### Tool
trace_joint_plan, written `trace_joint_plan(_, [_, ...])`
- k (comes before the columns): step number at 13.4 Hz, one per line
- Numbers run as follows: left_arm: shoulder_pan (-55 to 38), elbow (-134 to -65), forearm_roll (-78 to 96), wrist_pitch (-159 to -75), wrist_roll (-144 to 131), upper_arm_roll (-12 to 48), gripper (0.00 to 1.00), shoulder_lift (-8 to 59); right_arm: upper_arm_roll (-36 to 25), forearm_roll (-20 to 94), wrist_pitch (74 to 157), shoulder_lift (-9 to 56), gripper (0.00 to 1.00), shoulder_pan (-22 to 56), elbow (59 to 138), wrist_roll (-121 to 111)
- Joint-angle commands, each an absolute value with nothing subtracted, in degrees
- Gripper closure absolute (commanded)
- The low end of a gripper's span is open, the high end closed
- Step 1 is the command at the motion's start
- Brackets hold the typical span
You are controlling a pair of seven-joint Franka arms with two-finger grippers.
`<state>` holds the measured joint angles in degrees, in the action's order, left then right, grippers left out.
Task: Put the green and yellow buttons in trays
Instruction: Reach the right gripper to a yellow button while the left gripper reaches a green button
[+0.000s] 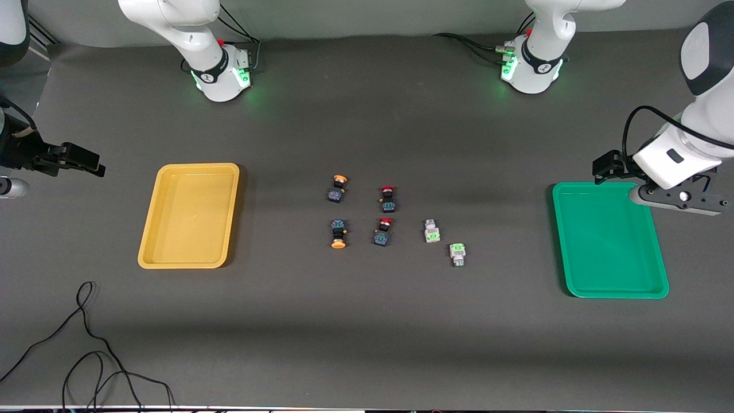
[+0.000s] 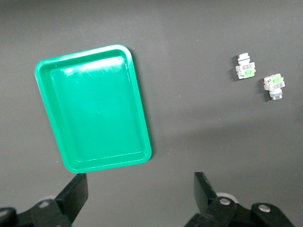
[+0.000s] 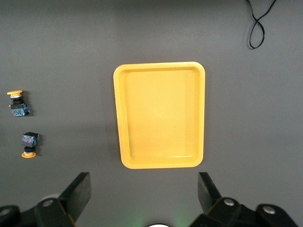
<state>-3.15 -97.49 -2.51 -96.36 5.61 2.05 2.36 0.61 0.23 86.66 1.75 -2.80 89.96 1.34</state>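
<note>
Six small push-button switches lie mid-table on the dark grey table [image 1: 367, 344], none in a tray.

Two yellow-capped buttons sit toward the right arm's end of the cluster: one [image 1: 339, 189] farther from the front cam, one [image 1: 338, 233] nearer. Both also show in the right wrist view, close to the frame edge. Two red-capped switches [image 1: 387, 198] [image 1: 383, 231] lie between them and the green ones. Markings on the dark bodies are too small to read.

Two grey-white green buttons lie toward the left arm's end: one [image 1: 431, 230], the other [image 1: 457, 254] nearer the front cam, just beside it and apart.

Yellow tray [image 1: 190, 215] toward the right arm's end, green tray [image 1: 608, 241] toward the left arm's end; both hold nothing.

Left gripper [image 2: 139, 194] hangs over the green tray's corner farthest from the front cam, fingers spread wide, nothing between them. In the front view its fingers are mostly hidden by the wrist.

Right gripper [image 3: 144, 194] is up high over the yellow tray's edge farthest from the front cam; fingers apart, empty. Front view cuts off most of that arm.

A black cable [image 1: 92, 355] loops near the front edge, partly out of frame.
</note>
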Motion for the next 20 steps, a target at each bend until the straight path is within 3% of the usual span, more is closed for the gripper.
trace_joint_plan(1, [-2.6,-96.2,-1.4,-96.1,6.9,1.9,0.0,2.9,0.8,0.3,86.0,1.9,0.0,-2.8,89.2,1.6])
trace_joint_plan(8, [-2.6,-96.0,-1.3,-94.8,6.2,1.9,0.0,2.8,1.0,0.2,86.1,2.2,0.0,-1.7,90.1,2.7])
trace_joint_plan(14, [-4.4,-94.5,6.7,-96.3,-4.7,2.5,0.0,6.1,1.0,0.6,93.1,2.2,0.0,18.4,96.1,24.6])
trace_joint_plan(17, [-7.6,-94.5,7.3,-101.8,-4.9,2.6,0.0,10.6,1.0,1.1,97.2,4.6,0.0,30.5,96.3,42.7])
trace_joint_plan(20, [-11.2,-94.5,7.1,-108.1,-10.3,2.7,0.0,16.2,1.0,2.5,98.5,5.2,0.0,37.0,96.4,50.5])
